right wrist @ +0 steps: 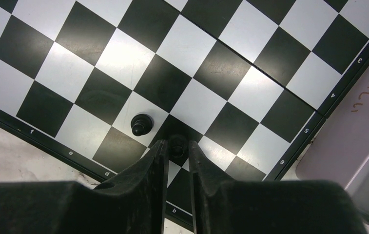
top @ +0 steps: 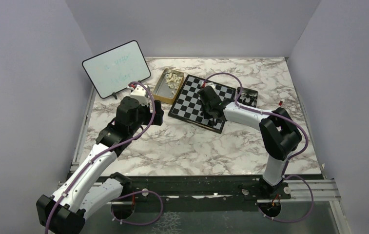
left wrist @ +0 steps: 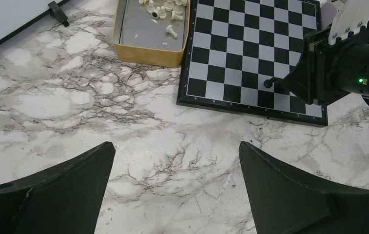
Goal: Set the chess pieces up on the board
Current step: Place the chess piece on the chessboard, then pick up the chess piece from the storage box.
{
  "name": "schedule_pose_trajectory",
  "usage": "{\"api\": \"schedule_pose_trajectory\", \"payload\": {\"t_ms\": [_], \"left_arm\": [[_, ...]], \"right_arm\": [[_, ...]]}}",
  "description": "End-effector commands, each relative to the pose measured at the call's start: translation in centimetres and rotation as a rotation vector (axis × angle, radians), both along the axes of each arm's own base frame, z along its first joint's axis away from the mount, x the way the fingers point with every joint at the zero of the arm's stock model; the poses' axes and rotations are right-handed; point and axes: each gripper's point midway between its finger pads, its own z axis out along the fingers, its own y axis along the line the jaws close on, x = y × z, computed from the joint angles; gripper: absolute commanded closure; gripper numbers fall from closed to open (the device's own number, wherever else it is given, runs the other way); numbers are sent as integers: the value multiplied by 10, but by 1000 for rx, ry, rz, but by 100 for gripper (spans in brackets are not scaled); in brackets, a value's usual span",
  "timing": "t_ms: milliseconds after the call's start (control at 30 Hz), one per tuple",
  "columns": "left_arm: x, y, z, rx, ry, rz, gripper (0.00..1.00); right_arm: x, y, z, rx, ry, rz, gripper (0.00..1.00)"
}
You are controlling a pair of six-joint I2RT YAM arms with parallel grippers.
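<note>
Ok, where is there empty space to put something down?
Nearly all the chessboard is bare past the black pawn. The marble table in front of it is open too. Crowded: the far end of the gold tin, holding cream pieces, and the board's near edge under the right gripper.

White marble-patterned table [top: 182,146], grey veins, filled the floor of the enclosure. Plain pale lilac-grey walls [top: 192,24] stood on left, far and right sides. Metal rail [top: 309,187] ran along near edge. Lighting was even, shadows soft.
</note>
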Motion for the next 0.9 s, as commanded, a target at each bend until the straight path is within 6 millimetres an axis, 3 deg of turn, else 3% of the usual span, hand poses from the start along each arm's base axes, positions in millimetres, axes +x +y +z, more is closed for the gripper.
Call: {"api": "schedule_pose_trajectory", "payload": {"t_ms": [0,233,467,600,867], "left_arm": [[-2,-1,3,-6,-11,-6,1],[-3,-1,3,-7,-12,-7,1],[-2,-1,2,-6,-11,-9,1],[-3,-2,3,-8,-13,-13,1],[-4,-4,2,-12,-9,-25,1]], "right_arm": [[3,7,15,21,-25,-2,73],[4,9,40,49,-56,8,68],[11,-5,82,26,-151,-14,67],[22,-31,97,-9,-184,-59,67],[44,-108,112,-9,-209,-217,68]]}}
